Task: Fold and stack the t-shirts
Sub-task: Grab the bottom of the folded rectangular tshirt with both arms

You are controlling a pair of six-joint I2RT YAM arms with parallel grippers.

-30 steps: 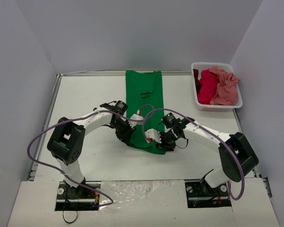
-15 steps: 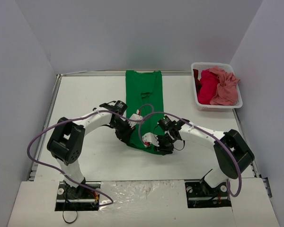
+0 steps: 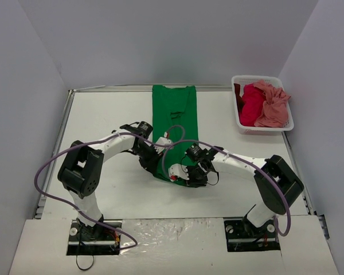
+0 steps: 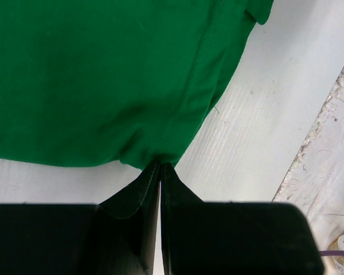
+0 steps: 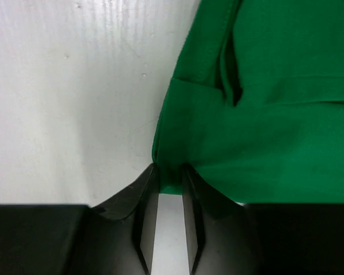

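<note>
Left tool (image 4: 160, 167) pinches the near hem of the green t-shirt (image 3: 173, 114); I see the right tool (image 5: 167, 172) still closing on that hem. Shirt lies lengthwise across the tabletop (image 3: 103, 114).

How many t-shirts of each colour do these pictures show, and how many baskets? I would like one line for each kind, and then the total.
green t-shirt: 1
red t-shirt: 1
pink t-shirt: 1
white basket: 1
Total: 4 things, as far as the heap of cloth shows.
</note>
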